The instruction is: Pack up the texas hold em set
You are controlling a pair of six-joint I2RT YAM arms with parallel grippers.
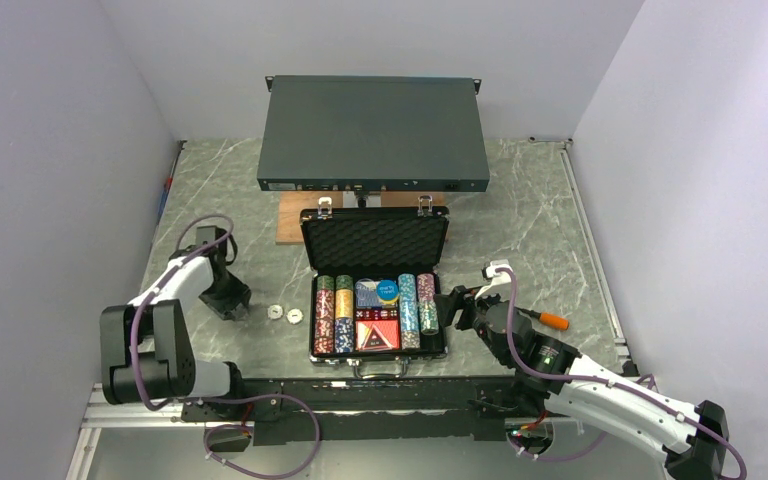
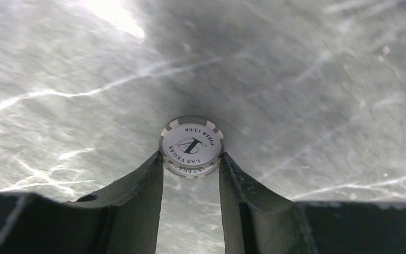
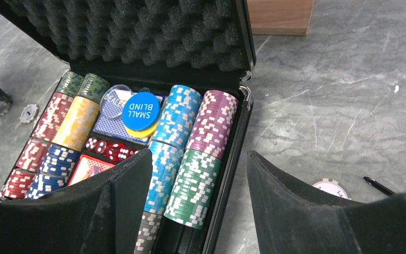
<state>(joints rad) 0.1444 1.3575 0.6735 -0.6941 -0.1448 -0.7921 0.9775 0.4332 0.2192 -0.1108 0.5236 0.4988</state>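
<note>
Marble-veined grey stone is forming the worktop (image 1: 560,230) in the top view. The small black briefcase (image 1: 340,355) is lying open at the centre of it, between the two arms. Its lid (image 1: 375,243) is standing up and showing egg-crate foam, and rows of striped poker chips (image 1: 332,315) are filling the tray. A wooden board (image 1: 290,220) and a large flat dark grey rack box (image 1: 373,125) are sitting behind the case. Two loose pale chips (image 1: 285,313) are lying flat just left of it. The left jaws are pointing down at the stone beside them, their tips hidden by the wrist. The right jaws are hanging at the case's right edge, near an orange-handled screwdriver (image 1: 552,321).

From the left wrist, the left jaws' matte dark fingers (image 2: 137,206) are pinching a round white poker chip (image 2: 192,144) with grey edge inlays, one tip touching its rim on each side. A second rim is peeking out beneath it. The stone behind is blurred, so whether the chip is resting on it cannot be told.

From the right wrist, the right jaws are standing spread wide, with nothing between the fingers (image 3: 105,211). Below them, a blue "SMALL BLIND" disc (image 3: 140,110) is lying on a yellow disc (image 3: 142,132), beside red dice (image 3: 111,150). The fingers are cutting off the tray's front and half hiding a pale chip (image 3: 330,186) on the stone.
</note>
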